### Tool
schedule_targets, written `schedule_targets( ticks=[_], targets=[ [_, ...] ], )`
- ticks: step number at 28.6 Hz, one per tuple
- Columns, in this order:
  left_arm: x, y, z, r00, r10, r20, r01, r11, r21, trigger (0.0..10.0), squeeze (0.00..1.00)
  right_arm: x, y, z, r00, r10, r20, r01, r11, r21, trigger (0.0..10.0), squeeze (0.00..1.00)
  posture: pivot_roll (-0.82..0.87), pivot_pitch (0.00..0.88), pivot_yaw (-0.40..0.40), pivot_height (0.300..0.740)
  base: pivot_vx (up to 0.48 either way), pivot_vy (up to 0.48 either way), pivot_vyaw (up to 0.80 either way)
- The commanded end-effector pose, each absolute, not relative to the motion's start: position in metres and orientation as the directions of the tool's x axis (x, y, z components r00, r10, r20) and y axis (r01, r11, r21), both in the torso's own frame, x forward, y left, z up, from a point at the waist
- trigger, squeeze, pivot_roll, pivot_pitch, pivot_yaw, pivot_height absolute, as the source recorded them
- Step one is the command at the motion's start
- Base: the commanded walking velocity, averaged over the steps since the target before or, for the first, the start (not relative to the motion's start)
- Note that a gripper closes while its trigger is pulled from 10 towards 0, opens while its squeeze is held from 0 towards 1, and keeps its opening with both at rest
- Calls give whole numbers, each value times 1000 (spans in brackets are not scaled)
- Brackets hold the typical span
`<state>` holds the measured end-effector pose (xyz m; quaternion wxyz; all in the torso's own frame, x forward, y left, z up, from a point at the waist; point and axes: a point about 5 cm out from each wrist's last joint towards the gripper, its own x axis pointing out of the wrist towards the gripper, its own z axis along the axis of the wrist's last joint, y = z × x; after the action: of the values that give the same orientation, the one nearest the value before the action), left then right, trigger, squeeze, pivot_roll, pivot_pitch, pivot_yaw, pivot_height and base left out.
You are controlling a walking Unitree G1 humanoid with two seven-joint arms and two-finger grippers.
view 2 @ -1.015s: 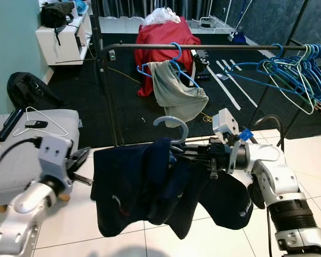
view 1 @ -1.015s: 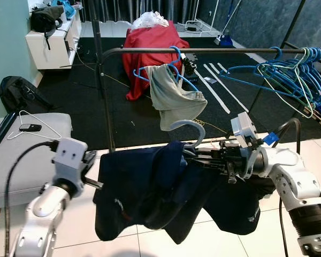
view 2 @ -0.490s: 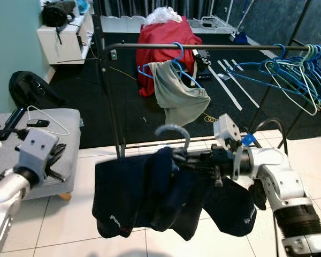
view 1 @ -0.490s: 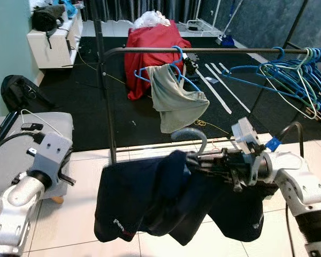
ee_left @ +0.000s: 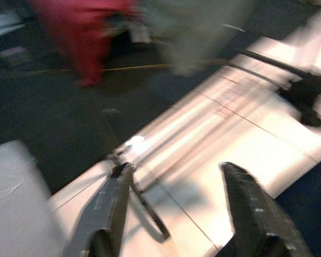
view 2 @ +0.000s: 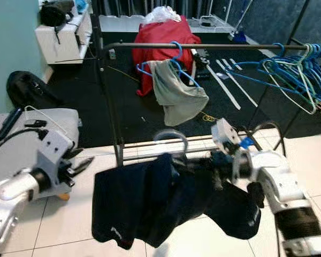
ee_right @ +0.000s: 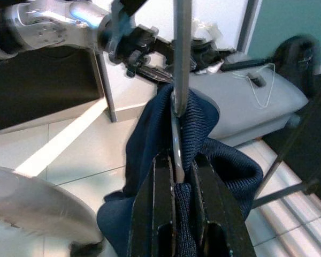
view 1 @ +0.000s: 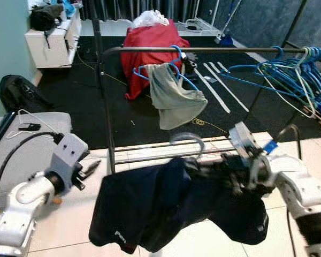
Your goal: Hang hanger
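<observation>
The right gripper (ee_right: 176,176) is clamped on the hanger (view 1: 186,140), which carries a dark garment (view 1: 171,206) and sits low, at 6 o'clock from the rail (view 1: 203,50). The left gripper (view 1: 88,171), at 9 o'clock from the garment, is spread and holds nothing. A grey shirt (view 1: 174,99) hangs from the rail.
</observation>
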<state>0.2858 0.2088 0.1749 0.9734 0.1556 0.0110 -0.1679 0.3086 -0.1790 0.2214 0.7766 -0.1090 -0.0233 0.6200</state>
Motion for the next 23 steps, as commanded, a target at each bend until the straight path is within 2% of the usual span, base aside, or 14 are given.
schedule_targets(
  ticks=[1, 3, 4, 6, 9, 14, 17, 19, 21, 23],
  targets=[
    [285, 209, 169, 971, -224, -82, 237, 941, 243, 10000, 1000, 313, -177, 232, 268, 963, -38, -934, 250, -257, 0, 0, -121, 96, -71, 740, 0, 0, 0],
    [285, 209, 169, 971, -224, -82, 237, 941, 243, 10000, 1000, 313, -177, 232, 268, 963, -38, -934, 250, -257, 0, 0, -121, 96, -71, 740, 0, 0, 0],
    [286, 207, 168, 985, -159, -73, 171, 962, 214, 10000, 1000, 316, -174, 233, 282, 959, -25, -927, 265, -266, 0, 0, -121, 96, -72, 740, 0, 0, 0],
    [286, 207, 168, 985, -159, -73, 171, 962, 214, 10000, 1000, 316, -174, 233, 282, 959, -25, -927, 265, -266, 0, 0, -121, 96, -72, 740, 0, 0, 0],
    [286, 184, 166, 981, -183, -66, 190, 971, 143, 10000, 1000, 321, -168, 237, 305, 952, 1, -914, 293, -280, 0, 0, -123, 94, -71, 740, 0, 0, 0],
    [287, 173, 165, 976, -210, -62, 216, 972, 94, 10000, 1000, 323, -166, 240, 312, 950, 12, -909, 302, -287, 0, 0, -127, 89, -70, 740, 0, 0, 0],
    [284, 154, 166, 942, -333, -34, 333, 943, -5, 10000, 1000, 326, -166, 242, 334, 943, 13, -898, 322, -301, 0, 0, -126, 84, -75, 740, 0, 0, 0],
    [284, 154, 166, 942, -333, -34, 333, 943, -5, 10000, 1000, 326, -166, 242, 334, 943, 13, -898, 322, -301, 0, 0, -126, 84, -75, 740, 0, 0, 0],
    [273, 148, 169, 876, -483, -19, 483, 875, 21, 10000, 1000, 331, -168, 242, 367, 930, 3, -883, 349, -315, 0, 0, -119, 78, -78, 740, 0, 0, 0],
    [270, 151, 169, 856, -517, -24, 518, 853, 64, 10000, 1000, 333, -169, 242, 380, 925, 2, -876, 361, -320, 0, 0, -119, 78, -78, 740, 0, 0, 0]
  ],
)
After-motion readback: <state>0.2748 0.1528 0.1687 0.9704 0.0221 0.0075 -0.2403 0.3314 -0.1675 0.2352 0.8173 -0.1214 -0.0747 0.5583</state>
